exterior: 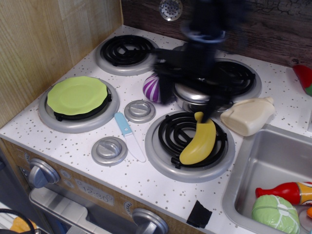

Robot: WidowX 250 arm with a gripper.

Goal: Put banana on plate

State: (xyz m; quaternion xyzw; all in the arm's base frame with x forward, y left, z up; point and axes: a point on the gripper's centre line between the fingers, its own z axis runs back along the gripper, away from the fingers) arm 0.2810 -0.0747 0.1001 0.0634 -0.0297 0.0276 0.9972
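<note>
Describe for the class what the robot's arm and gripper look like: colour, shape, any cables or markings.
The arm is black and blocky, motion-blurred, with a pale ring-like band around it near the top. The gripper ends in two dark, straight fingers. No cables or markings can be made out through the blur.

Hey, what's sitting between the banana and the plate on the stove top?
In the only view, a toy knife and two grey knobs lie on the counter between the banana and the plate.

The banana (pixel 199 141) and lime-green plate (pixel 77 94) look like smooth, glossy plastic. The sink (pixel 263 165) is brushed metal; the countertop (pixel 146 183) is speckled matt white.
</note>
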